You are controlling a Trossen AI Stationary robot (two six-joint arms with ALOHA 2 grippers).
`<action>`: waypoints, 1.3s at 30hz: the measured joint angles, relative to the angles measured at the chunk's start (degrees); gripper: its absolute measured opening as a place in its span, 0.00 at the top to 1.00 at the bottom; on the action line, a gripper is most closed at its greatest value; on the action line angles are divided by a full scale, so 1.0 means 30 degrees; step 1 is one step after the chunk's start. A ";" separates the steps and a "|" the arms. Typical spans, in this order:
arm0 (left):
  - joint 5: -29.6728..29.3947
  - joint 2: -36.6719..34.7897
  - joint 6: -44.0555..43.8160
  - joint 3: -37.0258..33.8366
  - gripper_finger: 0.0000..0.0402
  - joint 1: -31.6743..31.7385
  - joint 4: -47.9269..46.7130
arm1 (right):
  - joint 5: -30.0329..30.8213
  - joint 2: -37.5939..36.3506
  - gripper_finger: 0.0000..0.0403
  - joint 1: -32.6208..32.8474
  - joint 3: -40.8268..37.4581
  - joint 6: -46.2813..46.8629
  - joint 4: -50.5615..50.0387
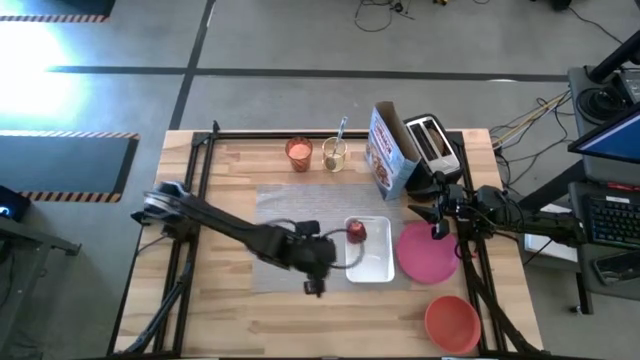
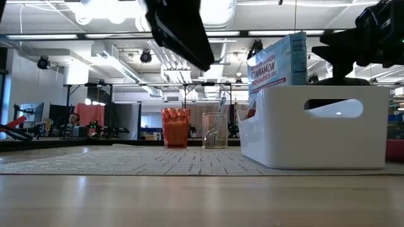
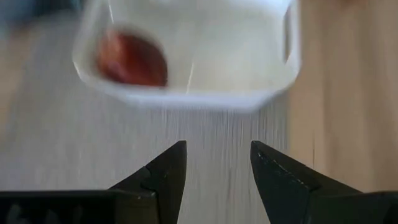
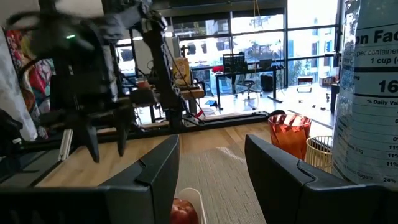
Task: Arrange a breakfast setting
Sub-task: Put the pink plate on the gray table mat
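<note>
High view: the left gripper (image 1: 318,262) hangs with its dark tapered fingers spread and empty over the grey woven mat (image 1: 290,215), just beside the smooth rectangular white bin (image 1: 372,262) that holds the round red apple (image 1: 356,232). The right gripper (image 1: 437,215), fingers likewise parted, hovers at the far rim of the flat round pink plate (image 1: 428,255). The glossy orange-red bowl (image 1: 452,322) sits at the near right corner, and the ribbed translucent orange cup (image 1: 298,153) stands beyond the mat.
</note>
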 joint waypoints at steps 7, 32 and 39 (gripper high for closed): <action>-0.0181 -0.4479 0.5871 -0.9209 0.60 0.0128 1.3432 | 0.0001 0.0007 0.58 0.0000 -0.0007 -0.0007 0.0000; -0.1983 -0.5302 0.5181 -1.7311 0.60 0.0292 2.9382 | 0.0399 0.0007 0.58 0.0000 0.0000 0.0041 0.0241; -0.1931 -0.5223 0.6399 -1.5555 0.60 0.0236 2.6808 | 0.0672 -0.0015 0.58 -0.0007 -0.0007 0.1073 0.0808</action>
